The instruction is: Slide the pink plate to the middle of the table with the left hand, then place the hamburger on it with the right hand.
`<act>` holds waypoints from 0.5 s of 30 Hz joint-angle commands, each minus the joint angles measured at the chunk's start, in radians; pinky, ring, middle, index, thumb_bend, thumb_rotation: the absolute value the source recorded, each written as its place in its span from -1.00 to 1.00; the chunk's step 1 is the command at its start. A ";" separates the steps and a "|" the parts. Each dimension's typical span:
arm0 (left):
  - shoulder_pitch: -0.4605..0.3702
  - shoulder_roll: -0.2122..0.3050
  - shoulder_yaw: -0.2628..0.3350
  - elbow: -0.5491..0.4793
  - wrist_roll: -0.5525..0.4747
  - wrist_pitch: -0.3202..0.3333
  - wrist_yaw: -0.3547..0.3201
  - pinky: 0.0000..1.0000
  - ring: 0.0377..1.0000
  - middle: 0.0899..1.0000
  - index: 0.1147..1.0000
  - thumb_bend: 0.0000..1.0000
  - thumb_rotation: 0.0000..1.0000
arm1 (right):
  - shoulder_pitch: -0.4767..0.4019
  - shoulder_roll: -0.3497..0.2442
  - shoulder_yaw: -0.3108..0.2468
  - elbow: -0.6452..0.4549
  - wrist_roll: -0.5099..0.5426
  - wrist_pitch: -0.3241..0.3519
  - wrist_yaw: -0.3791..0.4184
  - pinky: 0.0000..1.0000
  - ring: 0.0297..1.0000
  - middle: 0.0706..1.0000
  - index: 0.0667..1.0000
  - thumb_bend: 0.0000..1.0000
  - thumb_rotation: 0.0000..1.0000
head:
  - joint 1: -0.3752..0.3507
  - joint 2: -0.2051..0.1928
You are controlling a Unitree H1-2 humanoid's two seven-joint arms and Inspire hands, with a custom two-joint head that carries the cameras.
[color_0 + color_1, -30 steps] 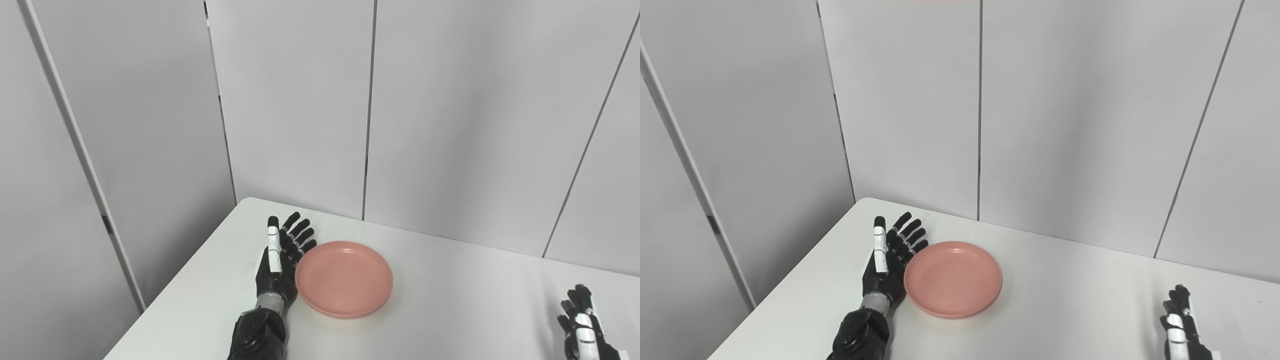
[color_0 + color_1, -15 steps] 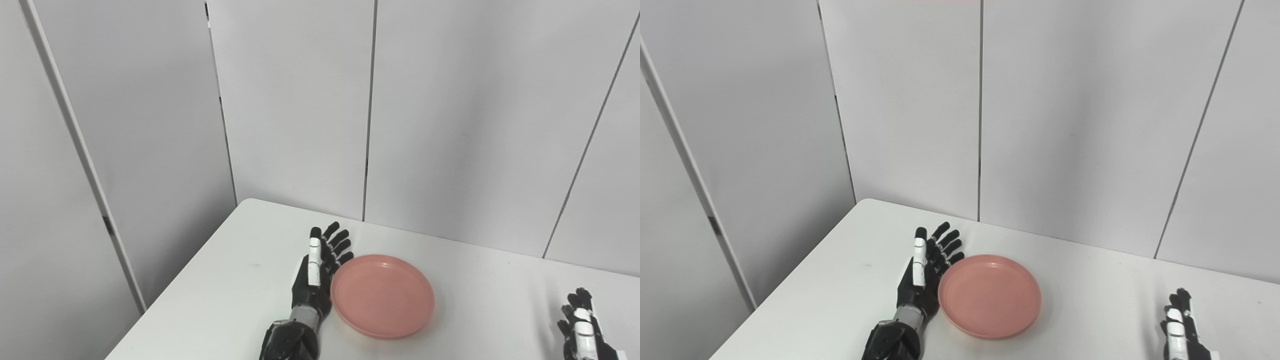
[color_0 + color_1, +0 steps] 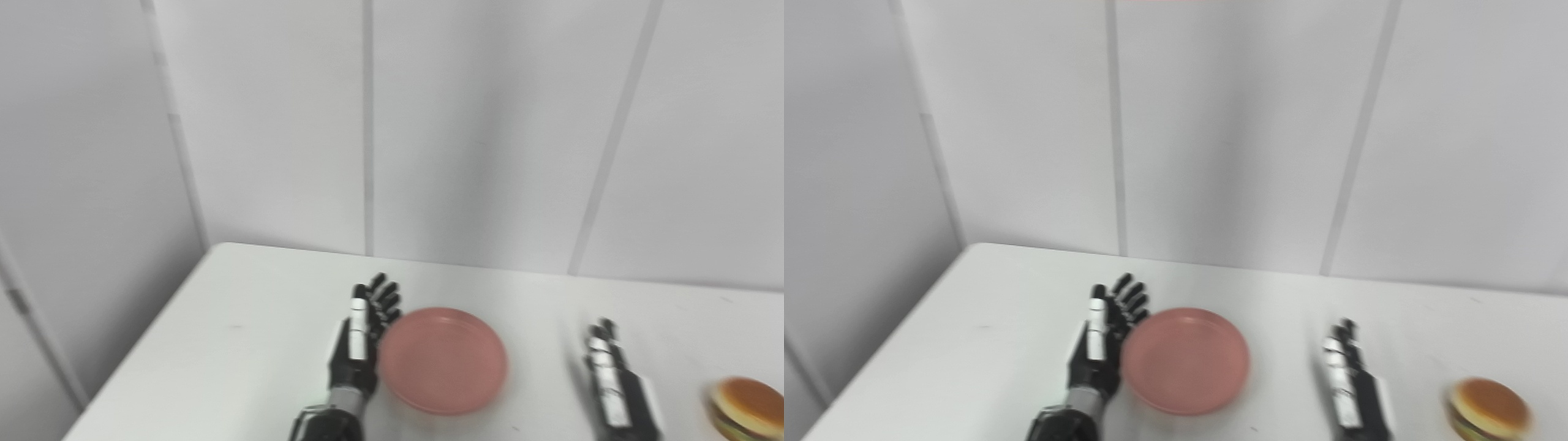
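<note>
The whole view has swung to the right since half a second ago, and both pictures are smeared with motion, so the wall panels (image 3: 465, 135) and the worktop (image 3: 245, 343) sit differently in frame through the camera's turn, not their own. That turn brings the hamburger (image 3: 1488, 409) into sight for the first time, lying on the worktop near its right side, toward the front edge, cut off at the bottom of the picture. The pink plate (image 3: 442, 360) lies flat on the worktop, roughly midway between its left and right sides. The left robot hand (image 3: 360, 343) stands on edge against the plate's left rim, fingers straight and spread a little, thumb uppermost, closed around nothing; it keeps the same place against the rim as before. The right robot hand (image 3: 1350, 383) now shows much further into the picture, between the plate and the hamburger and touching neither. Its fingers (image 3: 1342, 340) point toward the far edge and look stretched out with nothing in them, though the blur hides how far apart they are. The hamburger lies well apart from the plate.
</note>
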 commanded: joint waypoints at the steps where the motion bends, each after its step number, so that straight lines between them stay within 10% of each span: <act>1: 0.057 -0.016 -0.011 0.001 0.020 0.029 0.011 0.78 0.78 0.74 0.72 0.52 1.00 | -0.036 0.014 0.013 -0.044 -0.022 -0.037 -0.009 1.00 0.96 0.93 0.99 0.36 0.80 | -0.035 0.008; 15: 0.141 -0.006 -0.056 -0.154 0.036 0.129 -0.027 0.87 0.88 0.87 0.84 0.60 1.00 | -0.065 0.061 0.049 -0.056 -0.070 -0.016 -0.032 1.00 1.00 0.96 1.00 0.08 0.83 | -0.203 0.065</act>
